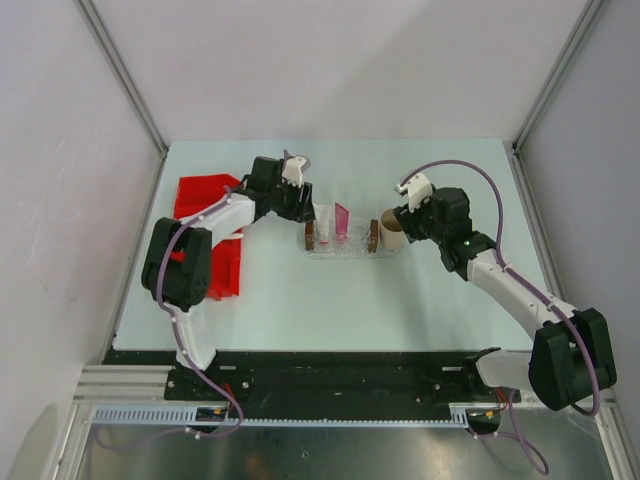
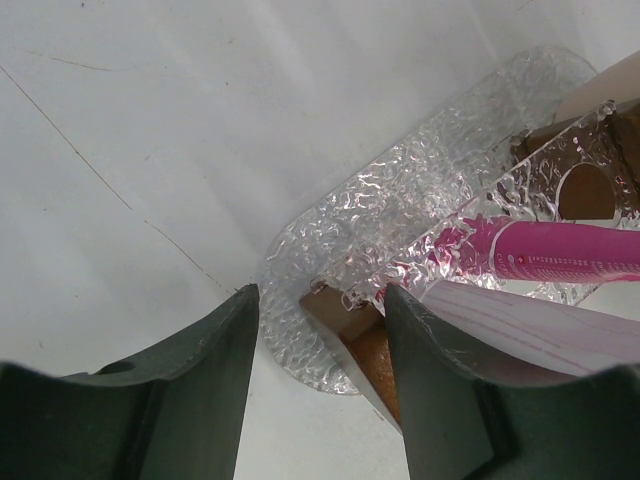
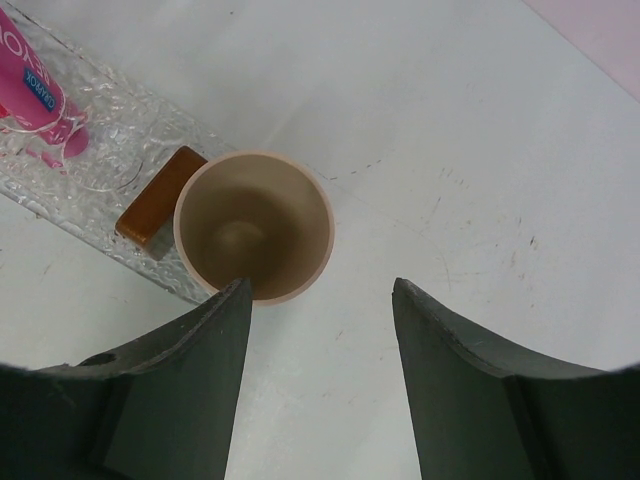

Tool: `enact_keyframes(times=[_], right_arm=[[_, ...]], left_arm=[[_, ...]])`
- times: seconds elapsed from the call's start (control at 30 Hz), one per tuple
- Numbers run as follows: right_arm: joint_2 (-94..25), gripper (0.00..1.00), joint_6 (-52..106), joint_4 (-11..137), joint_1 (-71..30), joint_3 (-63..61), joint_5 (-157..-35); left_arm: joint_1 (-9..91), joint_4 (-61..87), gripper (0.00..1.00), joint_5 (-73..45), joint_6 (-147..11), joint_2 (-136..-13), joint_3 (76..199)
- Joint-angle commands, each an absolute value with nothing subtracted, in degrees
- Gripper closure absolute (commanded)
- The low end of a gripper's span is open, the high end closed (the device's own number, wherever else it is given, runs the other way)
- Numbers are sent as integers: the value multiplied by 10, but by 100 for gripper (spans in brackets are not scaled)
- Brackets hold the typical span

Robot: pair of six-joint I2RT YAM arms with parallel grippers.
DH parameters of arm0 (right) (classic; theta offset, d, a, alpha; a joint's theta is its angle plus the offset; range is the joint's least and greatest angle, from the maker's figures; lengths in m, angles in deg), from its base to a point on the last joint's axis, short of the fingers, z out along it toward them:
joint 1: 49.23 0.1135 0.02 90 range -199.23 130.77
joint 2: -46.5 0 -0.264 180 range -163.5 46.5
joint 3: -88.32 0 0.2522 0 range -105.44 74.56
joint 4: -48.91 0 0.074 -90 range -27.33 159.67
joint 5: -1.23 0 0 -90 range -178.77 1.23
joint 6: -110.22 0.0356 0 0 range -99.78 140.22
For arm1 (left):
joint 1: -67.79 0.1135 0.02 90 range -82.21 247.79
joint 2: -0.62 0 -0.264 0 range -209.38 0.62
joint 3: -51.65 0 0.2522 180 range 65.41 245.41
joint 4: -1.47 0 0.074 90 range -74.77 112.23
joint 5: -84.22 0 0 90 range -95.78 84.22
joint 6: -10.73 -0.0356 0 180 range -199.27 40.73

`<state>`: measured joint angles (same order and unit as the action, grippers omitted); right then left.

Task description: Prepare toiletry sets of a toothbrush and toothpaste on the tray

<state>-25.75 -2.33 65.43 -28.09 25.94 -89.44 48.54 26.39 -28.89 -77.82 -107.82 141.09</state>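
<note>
The clear tray [image 1: 341,248] lies mid-table with a dark brown block [image 1: 310,237] at each short end. A white toothpaste tube [image 1: 323,217] and a magenta-pink tube [image 1: 342,220] rest side by side on it. In the left wrist view the pink tube [image 2: 570,250] lies above the white tube [image 2: 545,328]. My left gripper [image 1: 303,211] hangs open at the tray's left end, its jaws either side of the brown block [image 2: 345,318], holding nothing. My right gripper [image 1: 403,222] is open and empty beside the tan cup [image 3: 253,225]. No toothbrush is in view.
The tan paper cup [image 1: 390,232] stands upright and empty at the tray's right end, next to the other brown block [image 3: 160,195]. A red divided bin [image 1: 205,196] sits at the left of the table, partly under my left arm.
</note>
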Motion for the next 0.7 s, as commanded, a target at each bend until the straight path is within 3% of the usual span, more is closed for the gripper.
enact_keyframes(times=[0.0, 0.67], right_arm=[[-254, 37, -18, 647, -283, 259, -900], [-255, 37, -17, 648, -284, 259, -903]], left_arm=[[492, 286, 43, -275, -771, -1056, 1394], [499, 286, 43, -279, -772, -1050, 1392]])
